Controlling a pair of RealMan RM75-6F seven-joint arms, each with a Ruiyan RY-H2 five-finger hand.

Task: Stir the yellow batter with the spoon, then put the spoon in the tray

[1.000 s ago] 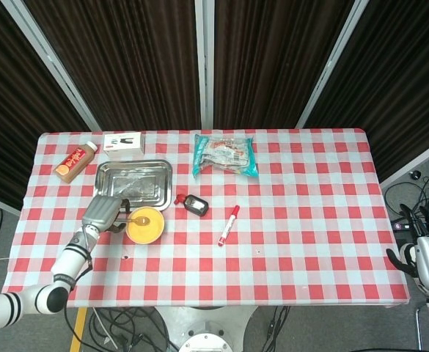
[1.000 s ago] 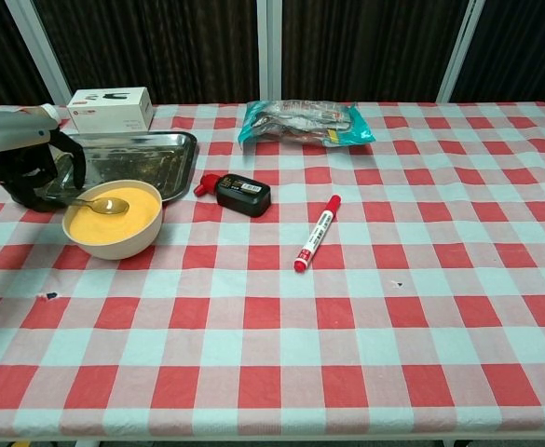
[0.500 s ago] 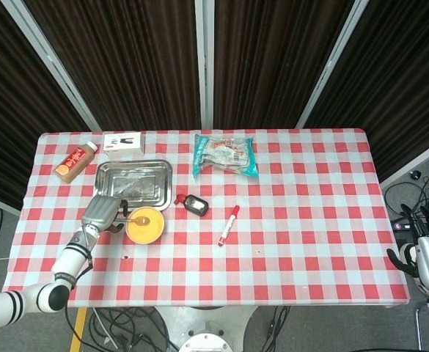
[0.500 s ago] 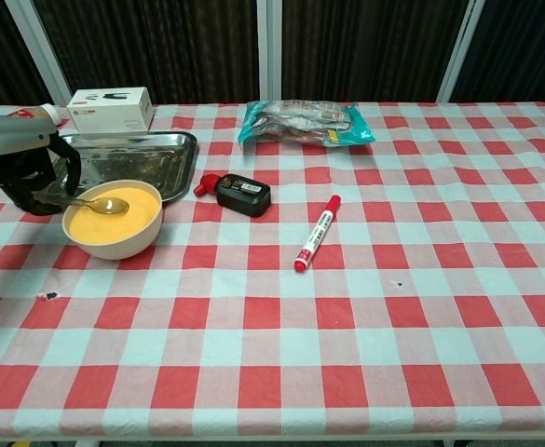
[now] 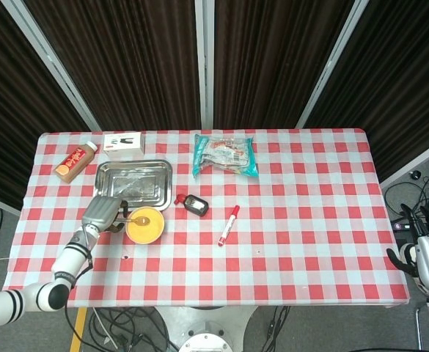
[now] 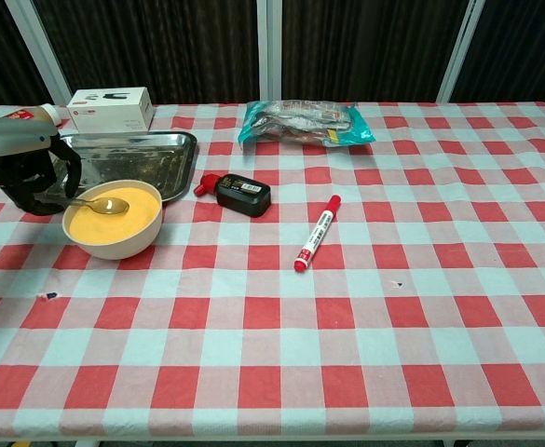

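While stirring: left hand (image 6: 25, 172) grips the spoon (image 6: 100, 204) by its handle, fingers curled around it, at the left edge of the tabletop (image 6: 365, 307).
spoon: runs from the left hand toward the right, its scoop end resting on the batter (image 6: 114, 213), handle crossing the left rim.
bowl (image 6: 115, 242): cream-coloured, just right of the left hand, filled with yellow batter; sits on the checked cloth.
tray (image 6: 165, 154): metal, just behind the bowl and behind-right of the left hand; near corner close to the bowl rim, touching or not I cannot tell.
right hand (image 5: 428, 260): off the right edge of the tabletop, well apart from everything; seen only in the head view, fingers pointing up and apart, holding nothing.
other items: white box (image 6: 111, 109) behind the tray; orange bottle (image 5: 75, 163) lying behind the left hand; small black device with red tip (image 6: 238, 194) right of the bowl; red marker (image 6: 317, 233) further right; clear packet (image 6: 302, 122) at the back of the tabletop.
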